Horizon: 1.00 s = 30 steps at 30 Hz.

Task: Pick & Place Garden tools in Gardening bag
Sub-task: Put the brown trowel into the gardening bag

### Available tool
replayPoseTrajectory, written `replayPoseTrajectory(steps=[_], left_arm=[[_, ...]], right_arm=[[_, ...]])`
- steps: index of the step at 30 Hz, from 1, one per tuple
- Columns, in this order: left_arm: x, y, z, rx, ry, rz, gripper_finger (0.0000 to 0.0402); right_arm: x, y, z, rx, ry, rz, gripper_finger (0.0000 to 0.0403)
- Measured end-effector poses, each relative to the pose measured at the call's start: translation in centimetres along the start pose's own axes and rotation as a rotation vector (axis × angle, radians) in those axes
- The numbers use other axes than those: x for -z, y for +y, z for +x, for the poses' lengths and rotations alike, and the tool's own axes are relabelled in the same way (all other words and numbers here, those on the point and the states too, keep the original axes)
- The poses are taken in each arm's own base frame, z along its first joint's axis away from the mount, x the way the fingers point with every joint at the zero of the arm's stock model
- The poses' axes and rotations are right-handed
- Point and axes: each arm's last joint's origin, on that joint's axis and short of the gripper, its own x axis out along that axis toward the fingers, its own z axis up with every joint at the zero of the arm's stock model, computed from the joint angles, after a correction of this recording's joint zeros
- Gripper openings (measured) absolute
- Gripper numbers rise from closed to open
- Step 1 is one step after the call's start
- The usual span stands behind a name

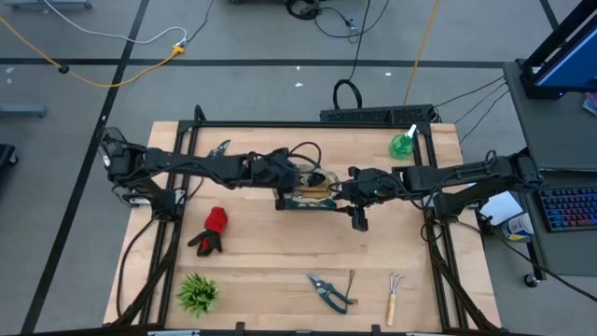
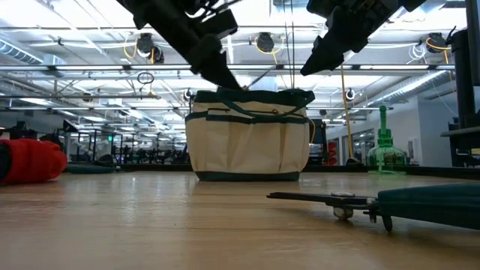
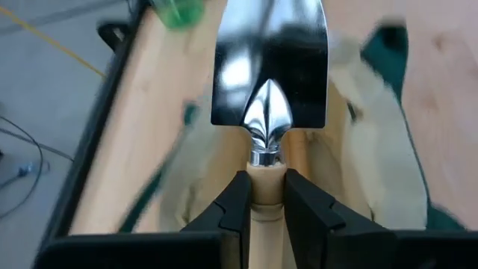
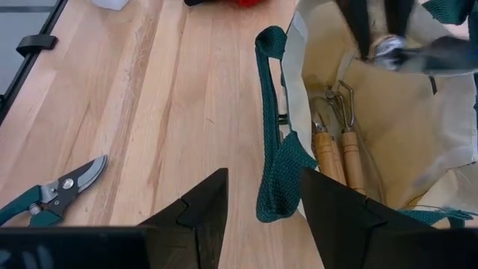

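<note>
Cream canvas, green-trimmed, the gardening bag (image 4: pixel 418 142) stands mid-table with three wooden-handled tools (image 4: pixel 336 157) lying inside. The left gripper (image 3: pixel 261 205) is clamped on a trowel (image 3: pixel 270 67), its polished steel blade over the bag's mouth. The right gripper (image 4: pixel 261 202) hangs beside the bag's woven handle (image 4: pixel 275 149), fingers apart.

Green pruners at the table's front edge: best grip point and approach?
Grip the pruners from straight above, fingers across the closed green handles near the pivot. They lie flat with bare wood around them, so nothing crowds a top-down approach; the blade end looks thinner and likelier to slip.
</note>
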Motion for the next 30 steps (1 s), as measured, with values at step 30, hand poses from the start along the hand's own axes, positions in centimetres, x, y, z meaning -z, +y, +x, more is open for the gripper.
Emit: replayPoseTrajectory(steps=[30], left_arm=[[3.1, -0.9, 2.6, 0.078, 0.242, -0.007, 0.0062]], right_arm=[[0.0, 0.0, 0.0, 0.0, 0.0, 0.0, 0.016]])
